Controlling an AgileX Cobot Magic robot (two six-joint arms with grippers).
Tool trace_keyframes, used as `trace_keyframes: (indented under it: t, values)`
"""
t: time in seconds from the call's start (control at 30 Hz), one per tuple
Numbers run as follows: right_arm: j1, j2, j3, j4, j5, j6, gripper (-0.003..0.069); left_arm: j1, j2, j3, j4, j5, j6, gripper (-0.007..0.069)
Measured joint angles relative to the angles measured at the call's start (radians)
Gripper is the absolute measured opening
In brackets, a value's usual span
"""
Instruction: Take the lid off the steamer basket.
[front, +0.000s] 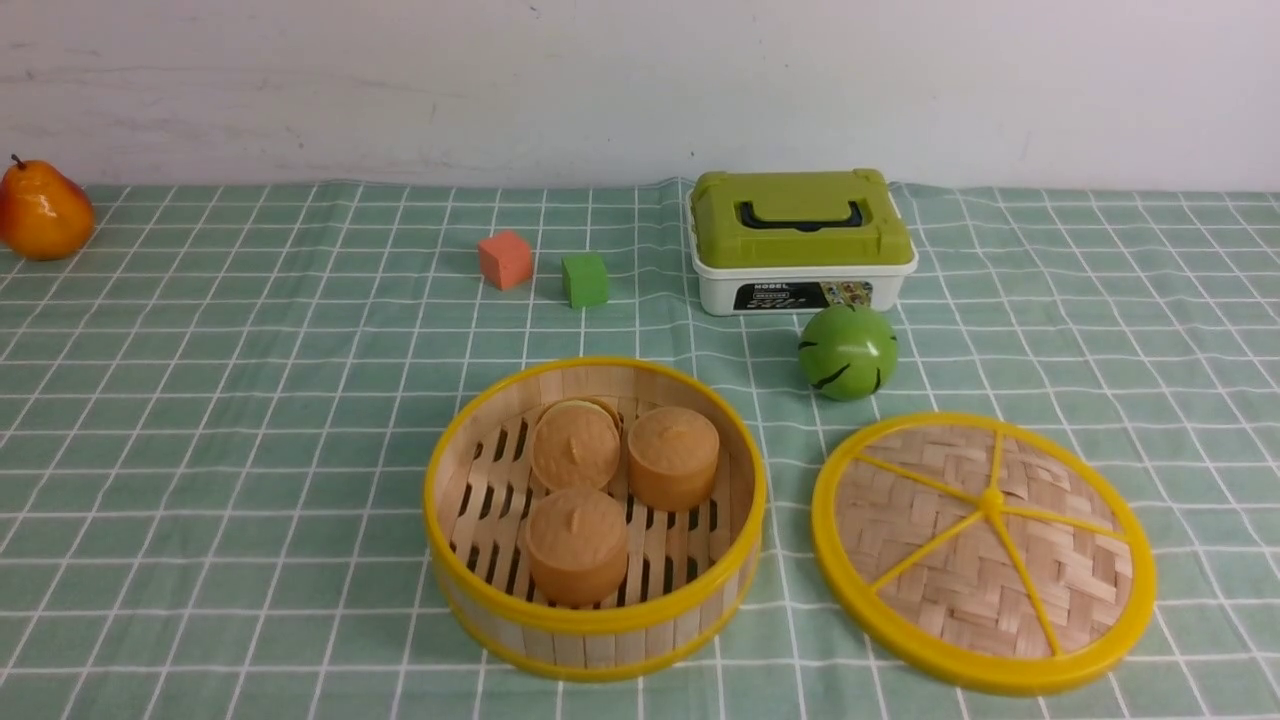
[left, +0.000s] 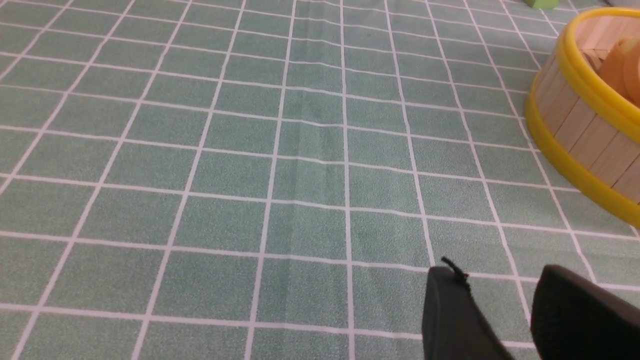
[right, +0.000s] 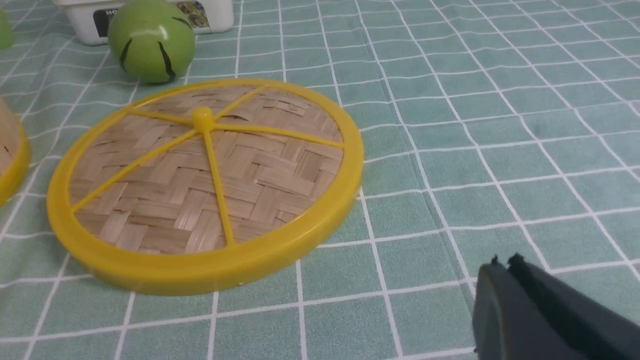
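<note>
Both arms are out of the front view. The right hand (right: 502, 265) is pressed together; the left hand (left: 492, 280) is spread. The lid (front: 983, 550) lies beside the basket (front: 595, 520).

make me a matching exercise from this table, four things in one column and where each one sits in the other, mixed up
Things:
1. lid
2. steamer basket
3. green ball
4. pear

Places:
A. far left edge of the cloth, near the wall
B. flat on the cloth, to the right of the basket
C. just in front of the white box with the green lid
D. middle front, open, with three brown buns inside

Pairs: 1-B, 2-D, 3-C, 4-A
</note>
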Motion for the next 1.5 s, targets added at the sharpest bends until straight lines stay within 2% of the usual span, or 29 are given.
trace_keyframes:
  t: [1.5]
  values:
    - [0.024,0.0,-0.002,-0.003,0.009,0.001,0.0006,0.0,0.0,0.0,0.0,-0.001,0.0,0.0239]
